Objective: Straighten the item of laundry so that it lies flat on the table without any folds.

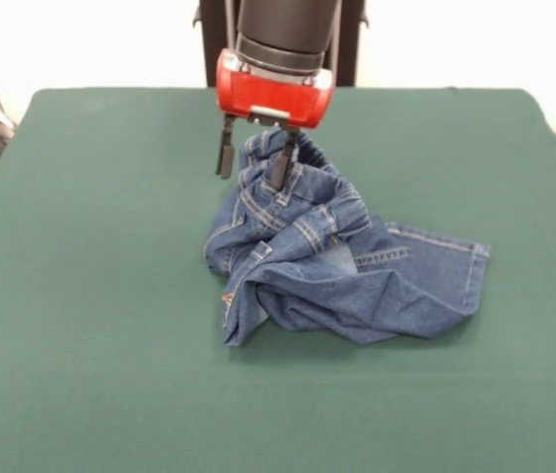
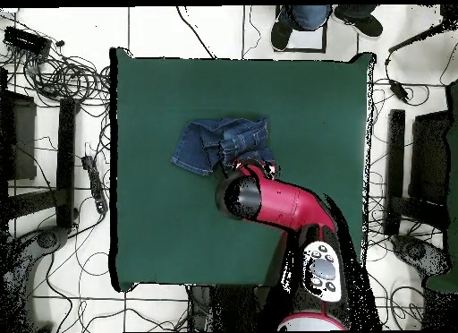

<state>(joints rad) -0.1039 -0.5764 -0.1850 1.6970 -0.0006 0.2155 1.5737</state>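
The small blue denim jeans (image 1: 332,258) lie crumpled in a heap near the middle of the dark green table (image 1: 81,296), with one leg stretched toward the right and the waistband bunched up at the far side. My gripper (image 1: 252,158) hangs over the heap's far left edge, open. One finger (image 1: 225,148) is off the cloth to the left, and the other (image 1: 280,165) is against the raised waistband. In the overhead view the jeans (image 2: 215,141) lie on the table (image 2: 161,222) just beyond the arm's red wrist (image 2: 268,197), which hides the gripper.
A person's legs and shoes (image 2: 309,21) stand at the table's far edge in the overhead view. Cables and stands (image 2: 54,123) surround the table on the floor. Green cloth stretches wide on all sides of the jeans.
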